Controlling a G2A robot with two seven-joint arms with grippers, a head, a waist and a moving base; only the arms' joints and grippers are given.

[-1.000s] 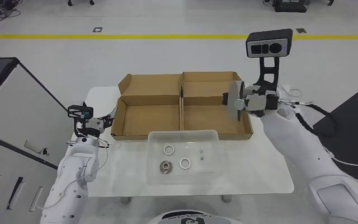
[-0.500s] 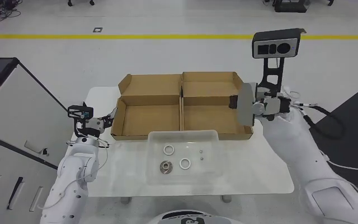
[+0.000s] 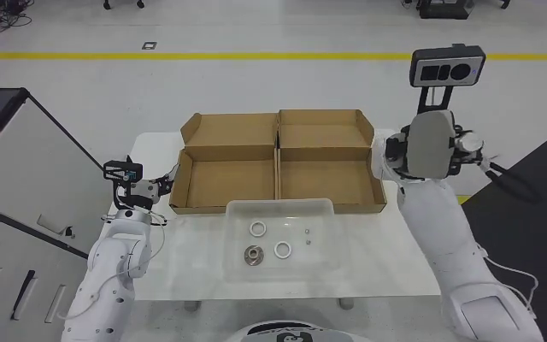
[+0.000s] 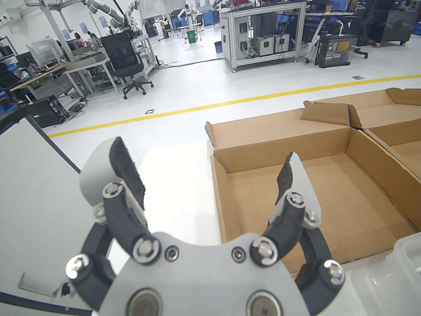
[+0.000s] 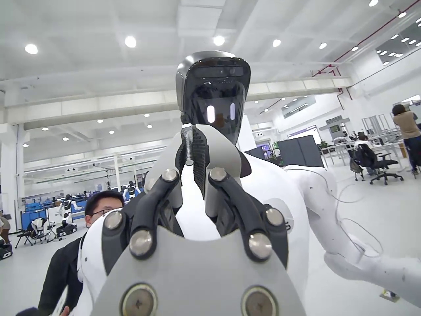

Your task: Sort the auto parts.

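A clear plastic tray (image 3: 278,205) at the table's front holds two white rings (image 3: 257,228), a metal hub (image 3: 253,254) and small screws (image 3: 308,231). Behind it stand two open cardboard boxes, the left box (image 3: 226,184) and the right box (image 3: 325,179). My right gripper (image 5: 194,139) is shut on a threaded bolt (image 5: 188,147). It is raised off the table's right edge (image 3: 430,144) and points up toward the head. My left gripper (image 4: 207,172) stands open and holds nothing, just outside the left box's (image 4: 312,192) left wall (image 3: 168,183).
A white panel (image 3: 43,171) leans beside the table's left end. The tray's corner (image 4: 408,258) lies close to the left box's front wall. Bare tabletop (image 3: 385,248) lies to the right of the tray.
My right arm has swung from over the right box out past the table's right edge and tilted upward. The left arm has stayed still.
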